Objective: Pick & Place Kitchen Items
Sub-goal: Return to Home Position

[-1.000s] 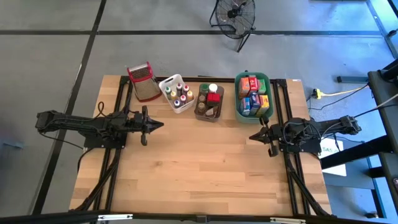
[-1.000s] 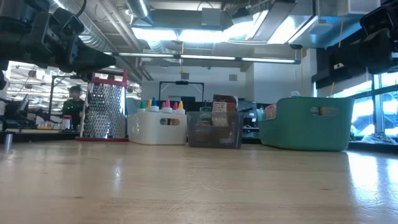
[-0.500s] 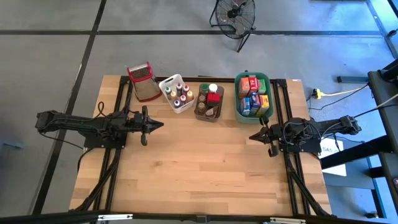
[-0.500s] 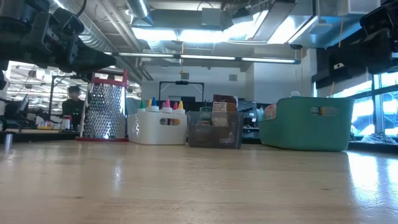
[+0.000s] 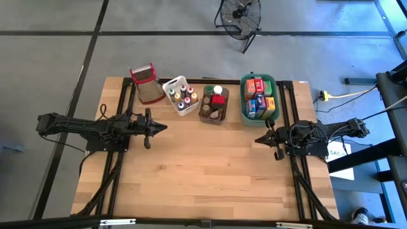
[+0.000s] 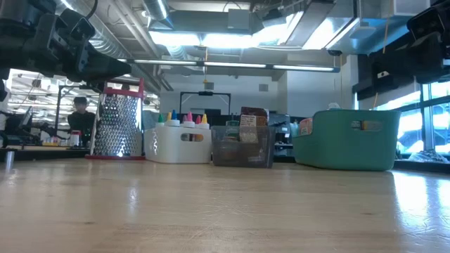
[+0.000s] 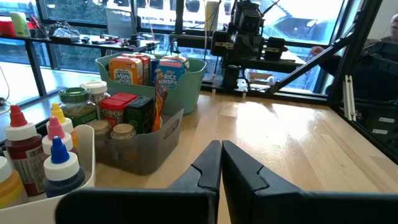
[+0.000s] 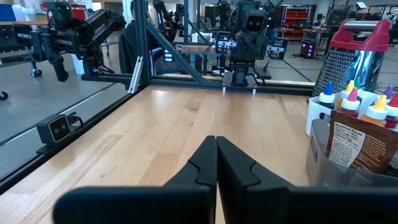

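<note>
While both arms are hanging over opposite worktop [image 5: 203, 165] sides, left hand [image 5: 164, 128] and right hand [image 5: 258, 139] are showing fingers pressed together, gripping nothing. All kitchen items [image 5: 257, 95] but the grater are sitting in white bin [image 5: 170, 84], dark bin [image 5: 202, 113], green bin [image 5: 243, 102] along far edge.

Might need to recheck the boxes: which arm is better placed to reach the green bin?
Right, probably. The right gripper sits close to the green bin; the left gripper is farther off, nearer the white bin. Both have fingers shut.
</note>
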`<state>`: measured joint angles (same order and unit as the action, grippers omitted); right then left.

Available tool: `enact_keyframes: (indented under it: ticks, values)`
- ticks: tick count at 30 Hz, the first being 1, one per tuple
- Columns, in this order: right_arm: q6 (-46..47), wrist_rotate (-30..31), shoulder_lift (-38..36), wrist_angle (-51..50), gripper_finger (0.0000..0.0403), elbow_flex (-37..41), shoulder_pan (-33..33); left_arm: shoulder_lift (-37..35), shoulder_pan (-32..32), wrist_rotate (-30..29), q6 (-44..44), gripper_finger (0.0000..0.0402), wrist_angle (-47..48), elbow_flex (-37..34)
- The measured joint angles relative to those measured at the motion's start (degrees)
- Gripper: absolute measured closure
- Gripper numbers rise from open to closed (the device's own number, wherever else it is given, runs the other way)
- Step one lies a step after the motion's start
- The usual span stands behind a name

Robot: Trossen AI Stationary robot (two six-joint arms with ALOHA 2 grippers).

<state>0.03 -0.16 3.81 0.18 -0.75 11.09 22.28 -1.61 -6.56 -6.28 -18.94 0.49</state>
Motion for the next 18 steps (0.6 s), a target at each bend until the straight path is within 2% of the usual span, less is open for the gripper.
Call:
enact_keyframes:
  ticks: [18]
  values:
    - [0.0, 0.1, 0.0, 0.0, 0.0399, 0.0, 0.0, 0.0, 0.0, 0.0, 0.0, 0.0395, 0.0, 0.0]
